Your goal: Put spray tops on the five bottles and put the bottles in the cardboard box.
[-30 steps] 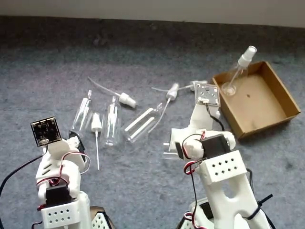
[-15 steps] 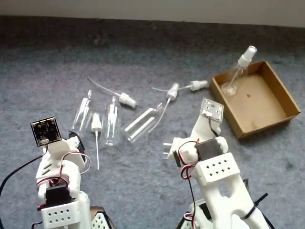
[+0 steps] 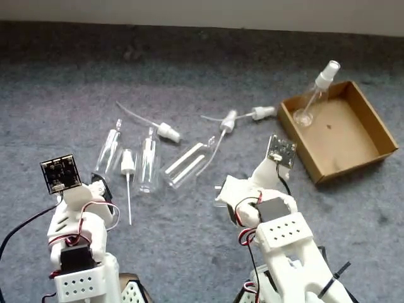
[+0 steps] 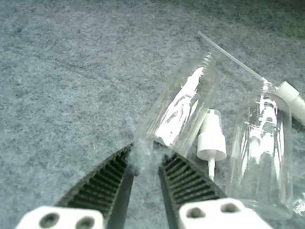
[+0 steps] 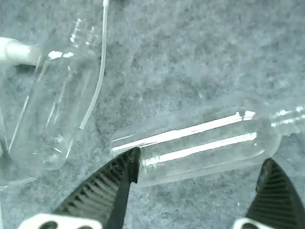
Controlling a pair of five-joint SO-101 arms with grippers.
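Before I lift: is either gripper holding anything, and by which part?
Nothing is held. Right gripper open at a lying bottle; left gripper empty by another bottle.

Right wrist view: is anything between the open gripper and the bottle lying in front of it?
Nothing visible does. The bottle lies crosswise between the open fingers of the right gripper. A second bottle lies apart, beyond one finger.

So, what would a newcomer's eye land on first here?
Probably the clear bottles and loose spray tops scattered on the grey carpet. At the right, one capped bottle leans in the cardboard box. The right gripper hangs open over another bottle lying flat.
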